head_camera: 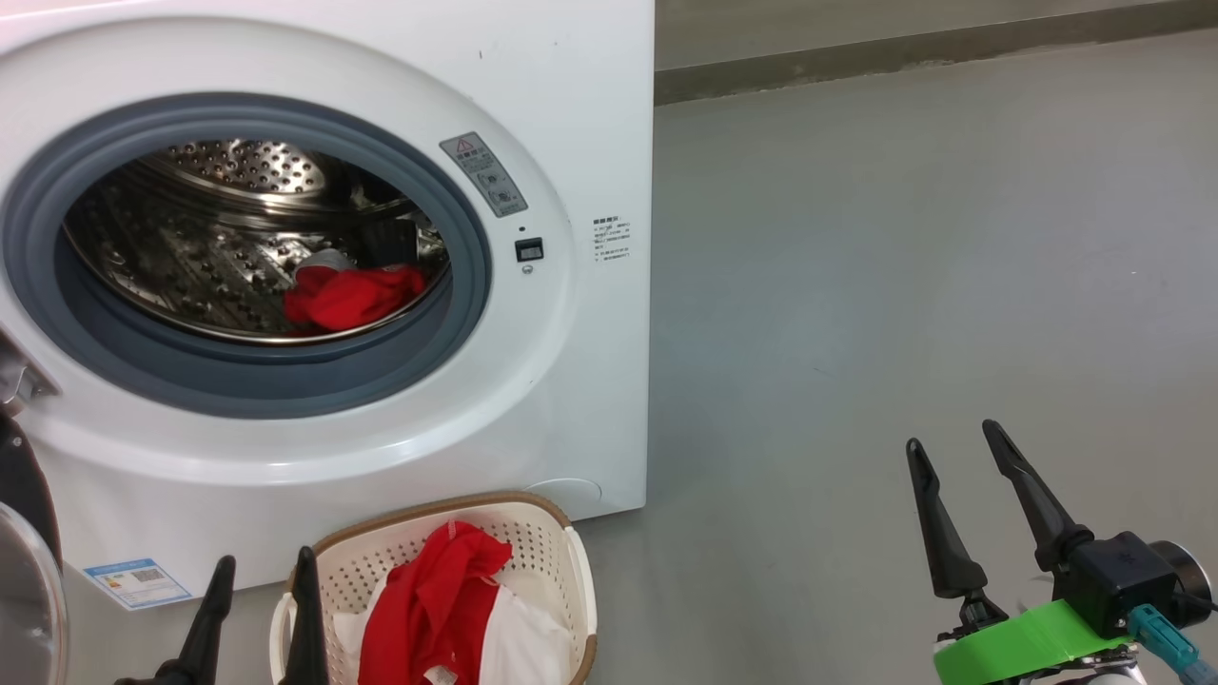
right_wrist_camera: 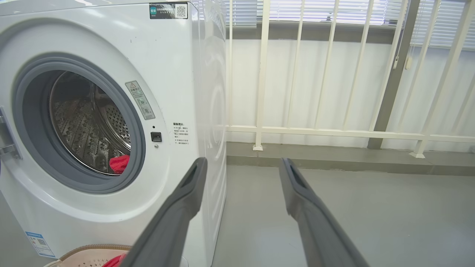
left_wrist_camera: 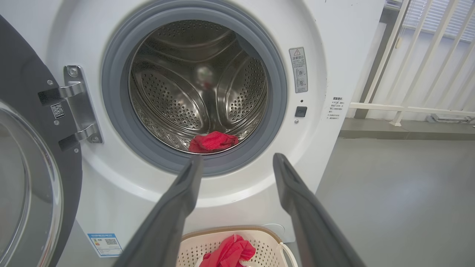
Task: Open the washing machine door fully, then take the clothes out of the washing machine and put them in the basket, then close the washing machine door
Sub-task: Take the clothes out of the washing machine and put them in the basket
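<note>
While the washing machine door [left_wrist_camera: 22, 81] stands swung wide on its hinge at the left, one crumpled red piece of the clothes [left_wrist_camera: 213, 142] lies at the bottom of the steel drum [left_wrist_camera: 178, 100], just behind the grey rubber ring [left_wrist_camera: 118, 122] of the washing machine [head_camera: 580, 114]. It sits ahead of and above the left gripper [left_wrist_camera: 238, 159], whose two dark fingers are spread wide and hold nothing. In the left wrist view the bundle shows just beyond the left fingertip, a little to one side of the gap. The bundle is a low, soft heap, longer from side to side than it is deep. The left arm is plainly the nearer. The right gripper [head_camera: 953, 438], likewise spread and empty, hangs well apart over bare grey floor [head_camera: 904, 285] to the right of the machine. The basket [head_camera: 552, 547] sits against the machine's front beneath the opening, holding more red and white garments [head_camera: 447, 609]
</note>
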### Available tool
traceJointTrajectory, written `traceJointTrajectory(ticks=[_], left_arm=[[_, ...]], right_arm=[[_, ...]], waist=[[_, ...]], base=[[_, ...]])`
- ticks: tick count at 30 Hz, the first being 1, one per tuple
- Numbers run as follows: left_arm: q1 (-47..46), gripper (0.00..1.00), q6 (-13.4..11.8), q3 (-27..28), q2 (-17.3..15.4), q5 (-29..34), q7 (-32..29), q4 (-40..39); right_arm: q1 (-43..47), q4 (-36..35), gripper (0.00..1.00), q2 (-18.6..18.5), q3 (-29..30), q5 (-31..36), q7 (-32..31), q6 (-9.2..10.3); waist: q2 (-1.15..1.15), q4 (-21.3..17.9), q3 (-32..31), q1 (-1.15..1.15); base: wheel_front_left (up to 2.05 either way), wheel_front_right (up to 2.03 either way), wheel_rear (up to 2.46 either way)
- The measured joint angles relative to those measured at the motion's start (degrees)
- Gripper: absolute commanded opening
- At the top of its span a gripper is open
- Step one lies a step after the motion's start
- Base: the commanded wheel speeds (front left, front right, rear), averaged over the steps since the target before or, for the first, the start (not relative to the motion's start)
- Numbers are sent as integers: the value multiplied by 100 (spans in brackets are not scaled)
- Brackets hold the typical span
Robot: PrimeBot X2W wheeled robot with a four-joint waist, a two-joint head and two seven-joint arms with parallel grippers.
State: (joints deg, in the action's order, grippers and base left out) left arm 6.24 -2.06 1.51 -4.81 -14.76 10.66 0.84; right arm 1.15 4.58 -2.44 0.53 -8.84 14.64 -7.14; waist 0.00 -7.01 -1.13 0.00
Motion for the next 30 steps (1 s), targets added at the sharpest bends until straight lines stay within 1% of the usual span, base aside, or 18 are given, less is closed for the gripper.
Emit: traceJointTrajectory(ticks=[11,20,28,30], left_arm=[[2,100,-10,-23,0,-46,1,-2],[-69,100,-12,-47,-24,-112,-55,-73],[-673,100,18,-105,-77,-299,-53,11],[-851,100,71,-110,-116,-321,-48,105]], right_arm=[[0,13,100,1,-110,0,0,0],[-1,22,100,1,-136,0,0,0],[-48,0,100,2,-169,0,0,0],[-99,-3,100,2,-187,0,0,0]], waist=[[0,32,43,0],[0,73,249,0],[0,144,636,0],[0,164,756,0]], base=[[0,0,0],[0,0,0],[0,0,0],[0,0,0]])
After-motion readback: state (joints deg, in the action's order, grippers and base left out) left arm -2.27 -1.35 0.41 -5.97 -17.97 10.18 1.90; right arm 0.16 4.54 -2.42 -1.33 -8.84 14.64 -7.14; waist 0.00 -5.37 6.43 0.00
